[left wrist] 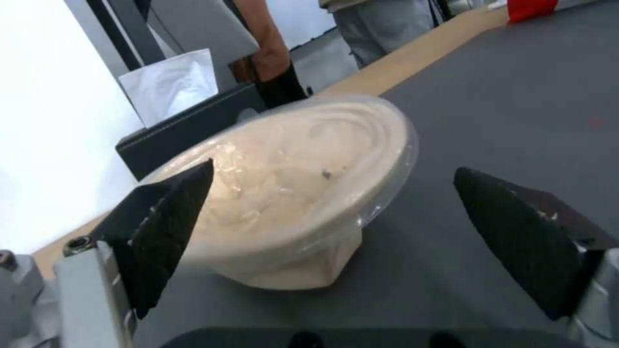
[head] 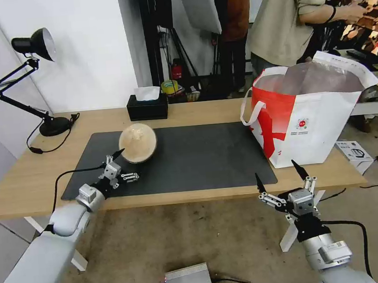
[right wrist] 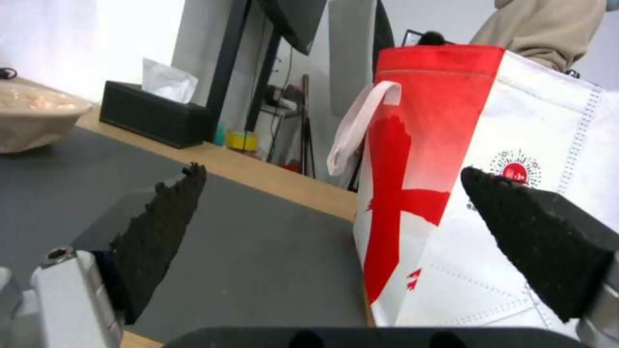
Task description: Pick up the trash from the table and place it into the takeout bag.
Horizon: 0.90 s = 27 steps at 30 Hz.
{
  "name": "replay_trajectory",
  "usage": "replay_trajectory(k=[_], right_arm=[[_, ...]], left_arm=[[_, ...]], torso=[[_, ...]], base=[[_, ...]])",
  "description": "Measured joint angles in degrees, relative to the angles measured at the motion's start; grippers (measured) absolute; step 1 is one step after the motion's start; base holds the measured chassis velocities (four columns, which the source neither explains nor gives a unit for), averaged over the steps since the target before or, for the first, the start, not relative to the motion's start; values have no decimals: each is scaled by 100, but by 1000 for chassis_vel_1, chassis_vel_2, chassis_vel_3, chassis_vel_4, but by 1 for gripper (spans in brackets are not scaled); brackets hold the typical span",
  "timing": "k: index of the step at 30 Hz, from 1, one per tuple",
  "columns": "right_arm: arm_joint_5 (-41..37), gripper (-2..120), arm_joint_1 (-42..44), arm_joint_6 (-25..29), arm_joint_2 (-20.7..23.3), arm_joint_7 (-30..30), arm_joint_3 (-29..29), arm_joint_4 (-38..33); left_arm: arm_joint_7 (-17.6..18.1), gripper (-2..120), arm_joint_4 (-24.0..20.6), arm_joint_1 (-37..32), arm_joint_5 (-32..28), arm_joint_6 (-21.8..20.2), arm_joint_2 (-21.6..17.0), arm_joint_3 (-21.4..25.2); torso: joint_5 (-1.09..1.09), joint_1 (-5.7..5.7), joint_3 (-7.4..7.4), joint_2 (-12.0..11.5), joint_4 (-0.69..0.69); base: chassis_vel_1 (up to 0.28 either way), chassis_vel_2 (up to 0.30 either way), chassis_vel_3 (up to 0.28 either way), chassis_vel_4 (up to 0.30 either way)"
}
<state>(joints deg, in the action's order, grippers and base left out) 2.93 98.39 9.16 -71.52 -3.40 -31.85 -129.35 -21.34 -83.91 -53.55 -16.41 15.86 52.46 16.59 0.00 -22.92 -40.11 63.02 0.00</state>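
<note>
A tan paper bowl (head: 137,143) with a clear cover stands upright on the dark grey mat (head: 207,157) of the table (head: 22,181), left of centre. My left gripper (head: 127,165) is open just in front of it, low over the mat. In the left wrist view the bowl (left wrist: 303,183) sits between and beyond the spread fingers (left wrist: 168,227), untouched. The takeout bag (head: 309,119) stands open at the table's right end. My right gripper (head: 281,173) hangs open at the front edge near the bag (right wrist: 516,145), holding nothing.
A black tissue box (head: 147,107) stands at the table's back edge and a desk lamp (head: 37,44) at the far left. A person stands behind the bag. On the floor are a silver box (head: 189,281) and a small carton (head: 351,150).
</note>
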Motion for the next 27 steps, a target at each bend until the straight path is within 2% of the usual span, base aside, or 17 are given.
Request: replay_trajectory(k=[27], right_arm=[[0,100,0,0,0,0,0,0]], left_arm=[[-1,100,263,241,169,30,95,-76]], torso=[[0,0,0,1,0]], base=[[0,0,0,0]])
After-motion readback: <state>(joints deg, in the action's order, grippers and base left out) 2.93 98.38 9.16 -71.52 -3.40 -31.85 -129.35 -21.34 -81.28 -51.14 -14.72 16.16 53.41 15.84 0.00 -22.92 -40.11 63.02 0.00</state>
